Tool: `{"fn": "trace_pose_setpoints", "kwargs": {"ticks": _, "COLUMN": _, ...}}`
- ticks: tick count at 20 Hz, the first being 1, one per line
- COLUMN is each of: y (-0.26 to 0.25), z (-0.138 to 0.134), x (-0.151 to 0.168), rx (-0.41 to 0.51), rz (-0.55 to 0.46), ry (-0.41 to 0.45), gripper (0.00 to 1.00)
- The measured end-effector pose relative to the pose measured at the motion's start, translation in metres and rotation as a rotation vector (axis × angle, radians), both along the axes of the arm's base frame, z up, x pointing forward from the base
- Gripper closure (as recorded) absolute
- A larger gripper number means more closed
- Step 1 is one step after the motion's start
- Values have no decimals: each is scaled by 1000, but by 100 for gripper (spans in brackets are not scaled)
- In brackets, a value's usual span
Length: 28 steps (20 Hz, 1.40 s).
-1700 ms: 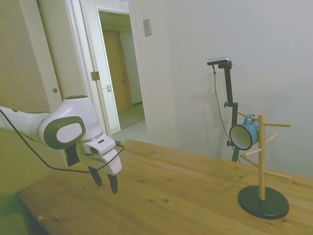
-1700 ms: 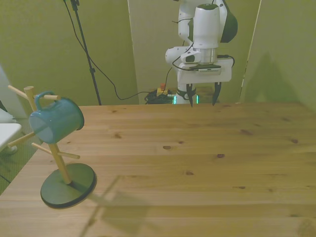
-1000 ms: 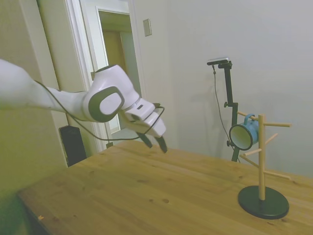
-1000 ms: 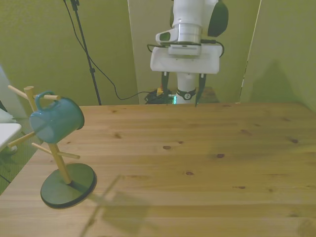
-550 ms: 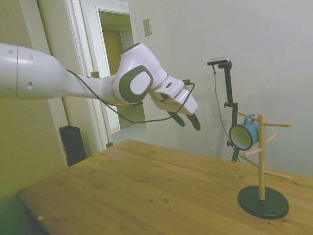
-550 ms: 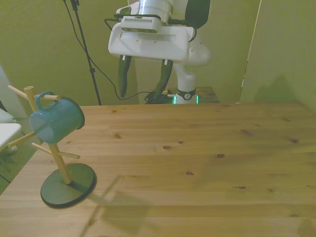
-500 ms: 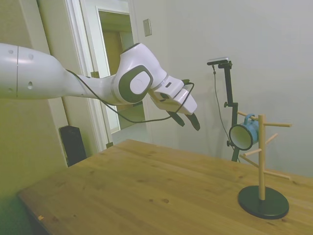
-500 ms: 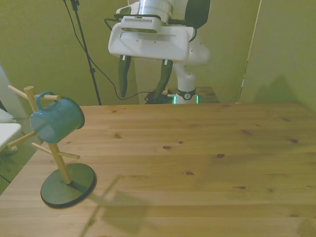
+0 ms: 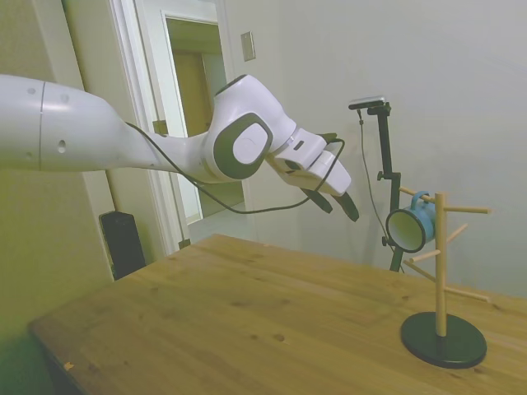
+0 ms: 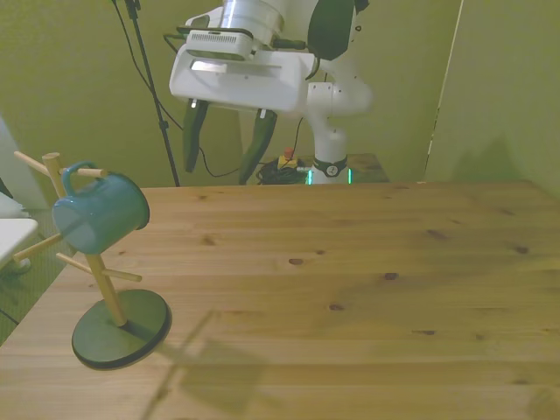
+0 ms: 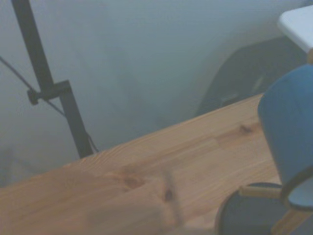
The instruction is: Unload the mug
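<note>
Teal-blue enamel mug (image 10: 101,213) hangs by its loop handle on a peg of the wooden mug tree (image 10: 112,297) while your white gripper (image 10: 220,144), fingers spread, hovers well apart; pull sideways without lifting and you could topple the stand.

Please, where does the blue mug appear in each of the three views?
Side view: the mug hangs at right on the wooden rack.
Front view: mug at left, same rack.
Wrist view: mug at the picture's edge, blurred.
Shared landmark: the rack's dark round base.
</note>
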State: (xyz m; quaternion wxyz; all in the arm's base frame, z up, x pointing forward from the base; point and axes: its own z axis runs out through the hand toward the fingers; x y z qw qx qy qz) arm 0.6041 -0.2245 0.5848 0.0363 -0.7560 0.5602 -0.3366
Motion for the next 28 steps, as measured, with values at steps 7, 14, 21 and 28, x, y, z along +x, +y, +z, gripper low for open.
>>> {"fn": "trace_pose_setpoints", "kwargs": {"ticks": 7, "y": -29, "z": -9, "x": 20, "rx": -14, "rz": -64, "ry": -27, "gripper": 0}}
{"fn": "trace_pose_setpoints", "kwargs": {"ticks": 14, "y": -43, "z": -9, "x": 20, "rx": -25, "rz": -88, "ry": -29, "gripper": 0}}
{"fn": "trace_pose_setpoints", "kwargs": {"ticks": 21, "y": -63, "z": -19, "x": 23, "rx": -54, "rz": -110, "ry": -64, "gripper": 0}}
{"fn": "trace_pose_setpoints", "kwargs": {"ticks": 28, "y": -85, "z": -42, "x": 32, "rx": -131, "rz": -141, "ry": -132, "gripper": 100}}
